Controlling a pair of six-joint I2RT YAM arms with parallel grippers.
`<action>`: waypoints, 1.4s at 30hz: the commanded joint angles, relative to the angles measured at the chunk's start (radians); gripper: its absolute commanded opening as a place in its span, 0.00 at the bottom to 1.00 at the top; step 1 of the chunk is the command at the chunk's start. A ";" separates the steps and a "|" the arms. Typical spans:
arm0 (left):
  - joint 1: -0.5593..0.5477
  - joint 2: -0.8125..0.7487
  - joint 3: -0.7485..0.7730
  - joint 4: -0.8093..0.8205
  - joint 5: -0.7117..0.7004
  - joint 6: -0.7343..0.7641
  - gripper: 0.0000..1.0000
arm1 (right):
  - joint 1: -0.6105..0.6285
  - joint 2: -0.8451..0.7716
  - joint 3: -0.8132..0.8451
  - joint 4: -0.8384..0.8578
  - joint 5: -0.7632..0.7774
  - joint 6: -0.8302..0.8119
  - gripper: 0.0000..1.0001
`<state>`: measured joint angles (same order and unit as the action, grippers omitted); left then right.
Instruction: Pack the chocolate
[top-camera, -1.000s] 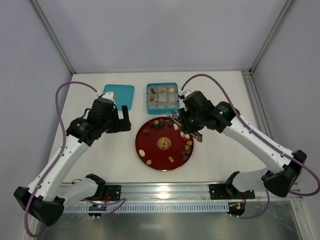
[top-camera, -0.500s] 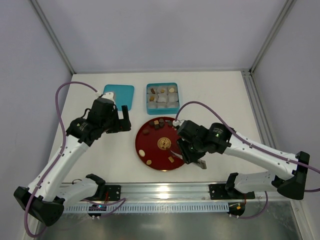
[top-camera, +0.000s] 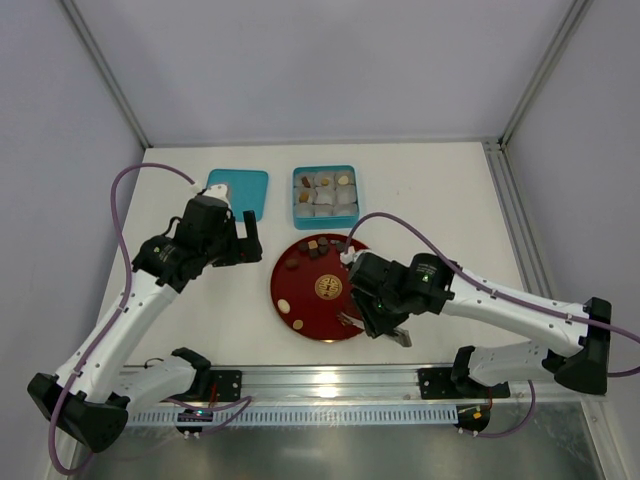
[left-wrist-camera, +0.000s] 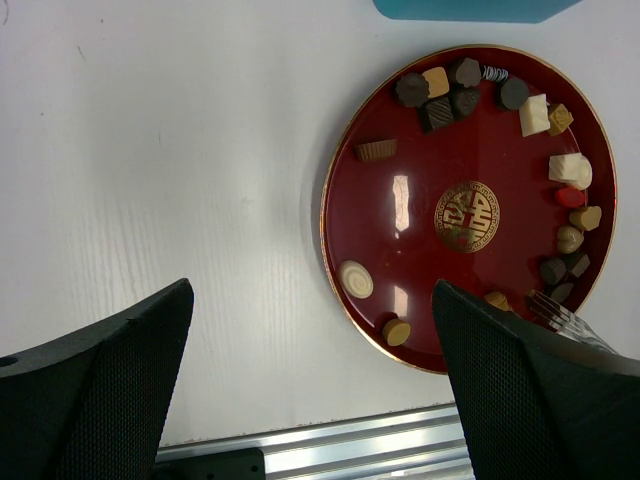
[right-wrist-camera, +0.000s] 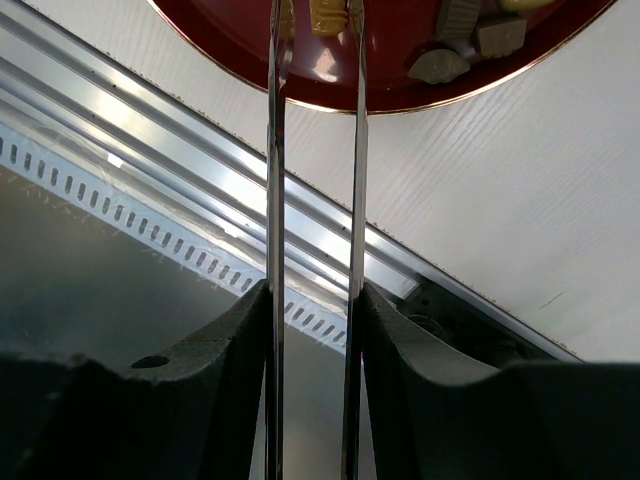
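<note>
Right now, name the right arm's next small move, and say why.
Probably ease the tongs down and squeeze them on the light brown piece at the red plate's near rim. The right tool grips the tongs, their blades stand apart, and that piece shows between them, seemingly not yet pinched.

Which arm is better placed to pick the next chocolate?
Right: its fingers hold tongs, tips over a chocolate at the plate's near rim. Left fingers hang open, empty.
</note>
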<state>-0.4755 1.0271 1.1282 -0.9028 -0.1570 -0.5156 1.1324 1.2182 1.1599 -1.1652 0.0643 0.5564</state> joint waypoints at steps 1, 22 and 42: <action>0.005 -0.019 0.025 0.007 -0.009 0.003 1.00 | 0.012 0.012 -0.008 0.009 0.015 0.014 0.42; 0.005 -0.025 0.016 0.007 -0.015 0.005 1.00 | 0.030 0.078 -0.037 0.052 0.020 0.011 0.42; 0.005 -0.027 0.001 0.018 -0.015 0.009 1.00 | 0.030 0.113 0.007 0.027 0.051 -0.003 0.30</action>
<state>-0.4755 1.0195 1.1282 -0.9028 -0.1577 -0.5152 1.1568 1.3312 1.1202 -1.1309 0.0822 0.5549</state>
